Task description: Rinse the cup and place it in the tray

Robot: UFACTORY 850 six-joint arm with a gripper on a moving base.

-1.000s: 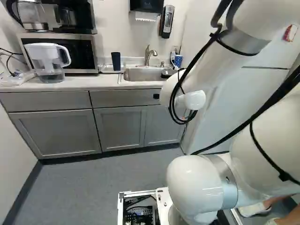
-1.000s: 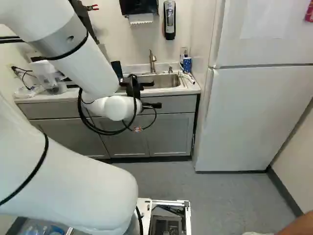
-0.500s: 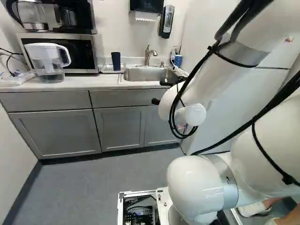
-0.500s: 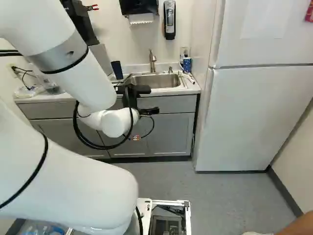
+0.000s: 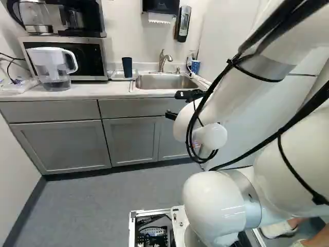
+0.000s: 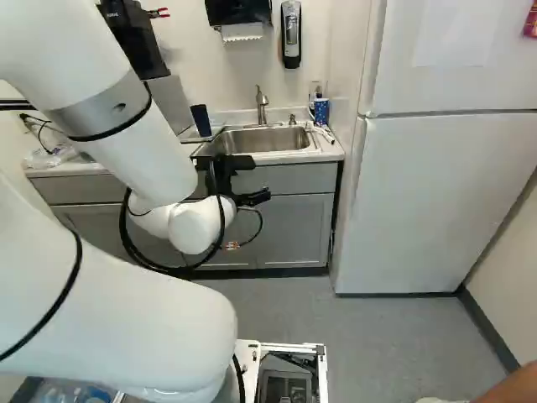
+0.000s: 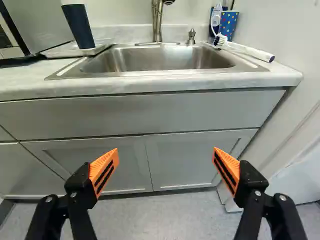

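Note:
My gripper [image 6: 225,175] hangs in front of the sink cabinet in the right base view. In the wrist view the gripper [image 7: 165,169] is open, its orange pads wide apart with nothing between them. A tall dark blue cup [image 7: 80,27] stands on the pale tray [image 7: 72,50] beside the sink; the left base view shows this dark cup [image 5: 127,67] too. A patterned blue cup [image 7: 228,24] is at the sink's other back corner. Ahead of the fingers lies the steel sink [image 7: 160,59], with the faucet [image 7: 158,20] behind it.
A white brush [image 7: 250,51] lies by the sink's corner. Along the counter [image 5: 95,91] are a water pitcher [image 5: 53,67] and a microwave [image 5: 91,57]. The refrigerator [image 6: 436,197] stands at the right of the right base view. Cabinet doors [image 7: 182,160] face the gripper.
My arm has drawn the gripper back and down from the sink, uncovering more of the basin in both base views. The base and the dark cup have stayed put.

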